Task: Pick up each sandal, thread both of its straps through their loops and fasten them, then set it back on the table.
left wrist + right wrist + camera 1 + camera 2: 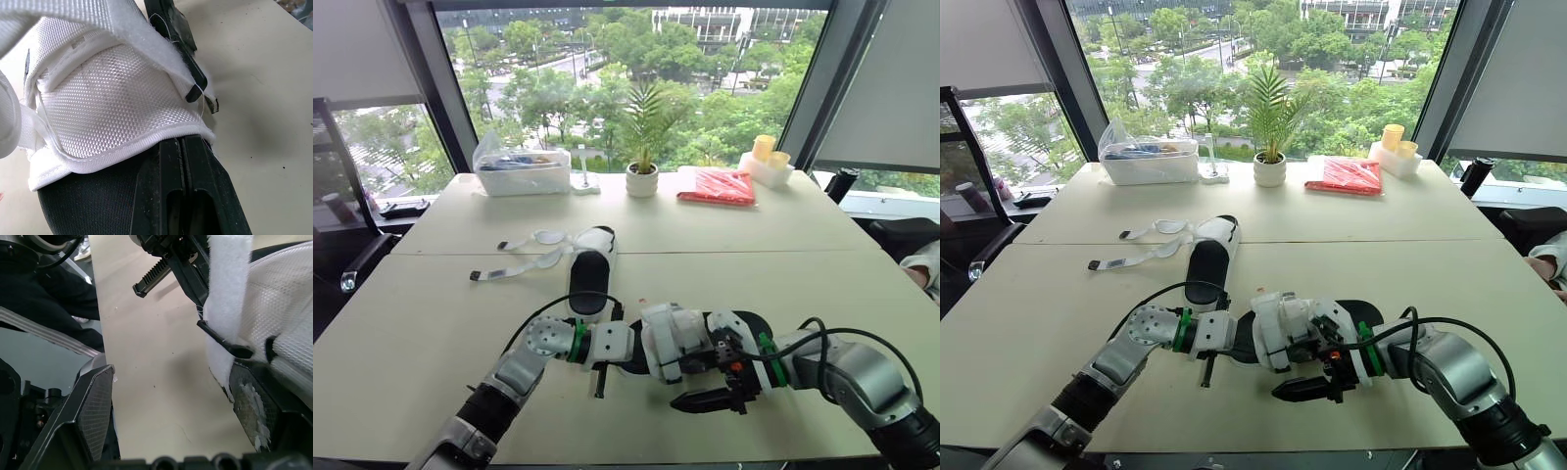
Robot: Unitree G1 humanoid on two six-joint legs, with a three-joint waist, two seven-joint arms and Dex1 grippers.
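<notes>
Near sandal (674, 338) sits on the worktop (822, 294) on the near side of the potted plant (643, 179), well apart from it, between both arms.

Left gripper (182, 147): jaws pressed together under the hem of the white mesh upper. Probably bracing or nipping it so the shoe does not slide; the bite itself is hidden.

Right gripper (171, 379): jaws wide apart, one finger (247, 401) just beside the hanging strap (226, 293) and its black loop (222, 340). I judge this a line-up to take the strap.

Far sandal (590, 272) lies nearer the plant, with loose straps (524, 257).

The worktop's front edge is close. Open room lies toward the plant.
</notes>
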